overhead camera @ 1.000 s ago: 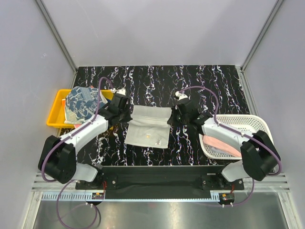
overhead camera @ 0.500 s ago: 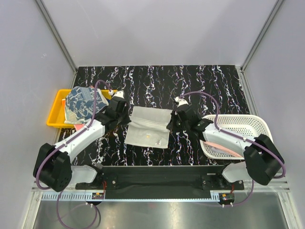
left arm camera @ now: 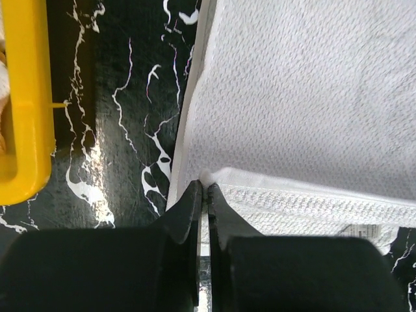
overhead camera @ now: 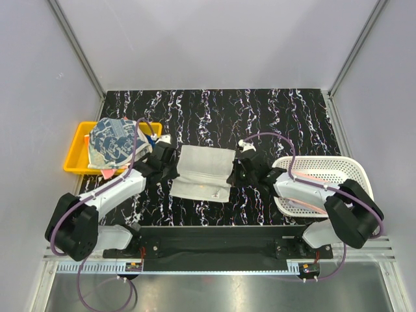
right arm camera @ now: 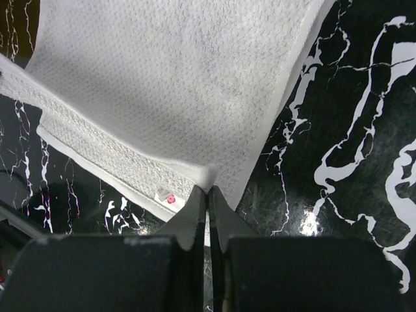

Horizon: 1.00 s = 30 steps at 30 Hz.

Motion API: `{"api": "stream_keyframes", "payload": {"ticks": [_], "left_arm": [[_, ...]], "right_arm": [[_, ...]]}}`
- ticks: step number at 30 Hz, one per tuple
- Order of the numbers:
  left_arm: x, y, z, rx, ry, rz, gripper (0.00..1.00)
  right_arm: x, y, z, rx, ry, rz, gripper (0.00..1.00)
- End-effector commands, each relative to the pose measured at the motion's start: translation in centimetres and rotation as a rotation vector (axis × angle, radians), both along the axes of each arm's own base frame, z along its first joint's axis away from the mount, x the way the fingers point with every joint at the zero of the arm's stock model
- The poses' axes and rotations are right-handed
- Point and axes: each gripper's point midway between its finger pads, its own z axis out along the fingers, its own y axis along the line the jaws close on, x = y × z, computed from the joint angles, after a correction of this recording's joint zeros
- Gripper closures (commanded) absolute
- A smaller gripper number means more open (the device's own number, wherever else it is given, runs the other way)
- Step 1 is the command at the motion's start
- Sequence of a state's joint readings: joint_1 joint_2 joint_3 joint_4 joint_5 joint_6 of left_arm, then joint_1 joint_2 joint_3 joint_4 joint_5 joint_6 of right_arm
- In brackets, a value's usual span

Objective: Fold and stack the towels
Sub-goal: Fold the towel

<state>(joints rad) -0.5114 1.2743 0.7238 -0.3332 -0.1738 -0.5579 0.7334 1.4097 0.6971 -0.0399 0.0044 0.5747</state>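
Two claws meet the whitish towel (overhead camera: 203, 172) on the surface (overhead camera: 279, 110) from above — left claw (overhead camera: 171, 170) and right claw (overhead camera: 233, 174) at its sides. Left wrist: jaws pinching a towel corner. Right wrist: likewise pinching. Mid-fold, I judge — next, carry both corners across together.

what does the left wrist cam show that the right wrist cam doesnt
Only the left wrist view: the rim of the yellow tray and the left gripper. Only the right wrist view: the right gripper and a red dot on the whitish towel. Both: that towel on the black marbled table, with jaws shut on its folded edge.
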Motion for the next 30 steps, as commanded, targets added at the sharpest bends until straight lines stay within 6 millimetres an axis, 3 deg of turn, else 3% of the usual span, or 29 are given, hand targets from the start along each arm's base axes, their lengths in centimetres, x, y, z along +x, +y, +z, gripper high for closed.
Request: {"api": "stream_keyframes", "payload": {"ticks": [1,9,20,30], "left_arm": [[1.1,0.9,-0.1,0.034,-0.055,0.056,0.95],[0.8,1.1,-0.7,0.048,-0.046,0.073,0.92],[1.2,2.5,1.6,0.086,-0.101,0.131,0.91],[-0.2,2.7,-1.3,0.085,-0.053,0.120,0.75]], "right_arm": [[-0.3,0.2,-0.4,0.011,0.007,-0.005,0.97],[-0.8,0.7,-0.5,0.050,0.017,0.007,0.90],[-0.7,1.0,0.8,0.067,-0.006,0.013,0.92],[-2.4,1.5,-1.3,0.070,0.050,0.046,0.83]]}}
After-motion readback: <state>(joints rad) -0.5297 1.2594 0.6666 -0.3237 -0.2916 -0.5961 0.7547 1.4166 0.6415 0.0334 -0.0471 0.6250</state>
